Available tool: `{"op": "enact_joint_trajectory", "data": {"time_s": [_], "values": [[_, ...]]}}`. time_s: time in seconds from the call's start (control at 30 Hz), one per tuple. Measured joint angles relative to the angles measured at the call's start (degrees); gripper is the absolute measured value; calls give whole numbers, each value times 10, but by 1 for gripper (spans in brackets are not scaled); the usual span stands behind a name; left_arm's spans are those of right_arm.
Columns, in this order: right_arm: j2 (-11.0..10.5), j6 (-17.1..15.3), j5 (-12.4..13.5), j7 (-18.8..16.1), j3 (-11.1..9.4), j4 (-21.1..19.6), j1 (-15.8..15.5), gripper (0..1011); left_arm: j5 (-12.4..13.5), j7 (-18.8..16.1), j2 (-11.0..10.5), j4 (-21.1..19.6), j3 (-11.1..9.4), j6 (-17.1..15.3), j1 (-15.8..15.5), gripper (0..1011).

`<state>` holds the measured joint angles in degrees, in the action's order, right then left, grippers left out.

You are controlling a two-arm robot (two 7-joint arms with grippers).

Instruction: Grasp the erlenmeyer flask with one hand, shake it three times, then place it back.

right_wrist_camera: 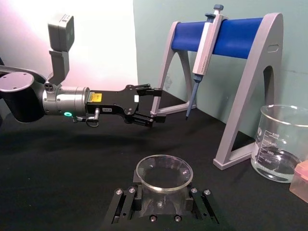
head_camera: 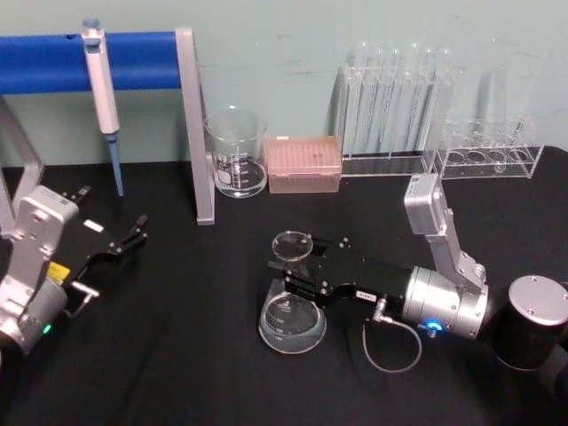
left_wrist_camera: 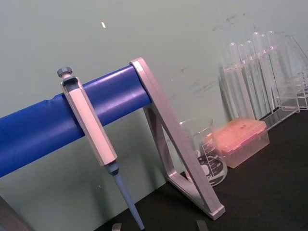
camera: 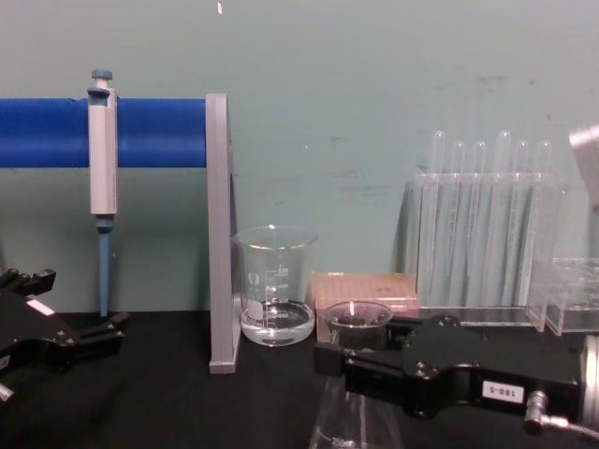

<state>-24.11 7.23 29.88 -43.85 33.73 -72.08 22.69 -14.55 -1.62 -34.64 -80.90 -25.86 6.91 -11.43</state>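
Head view, starting at your left: the left gripper (head_camera: 129, 235) hangs over the black table (head_camera: 177, 373) near the foot of the pipette stand (head_camera: 197, 142), its claw spread wide and holding nothing. Move right past the glass beaker (head_camera: 238, 153) and the pink tip box (head_camera: 304, 164), both well back by the wall, and you reach the erlenmeyer flask (head_camera: 292, 315). It stands upright near the middle of the table, its wide base apparently resting on the cloth. The right gripper (head_camera: 300, 264) reaches in from your right at neck height, jaws drawn narrow against either side of the neck just under the flared rim. In the right wrist view the rim sits squarely between them. I judge the grasp as made. Nothing shows the flask off the table, but count the lift, the three shakes and the set-down as most likely done — though a single moment cannot prove that the shaking is over.
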Motion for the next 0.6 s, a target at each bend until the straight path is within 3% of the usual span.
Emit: {"op": "enact_joint_trajectory", "data": {"time_s": [0.6], "values": [[2,-6,1,3,1,4,2,457,0,0,0,0,0,0,0,1001]]}}
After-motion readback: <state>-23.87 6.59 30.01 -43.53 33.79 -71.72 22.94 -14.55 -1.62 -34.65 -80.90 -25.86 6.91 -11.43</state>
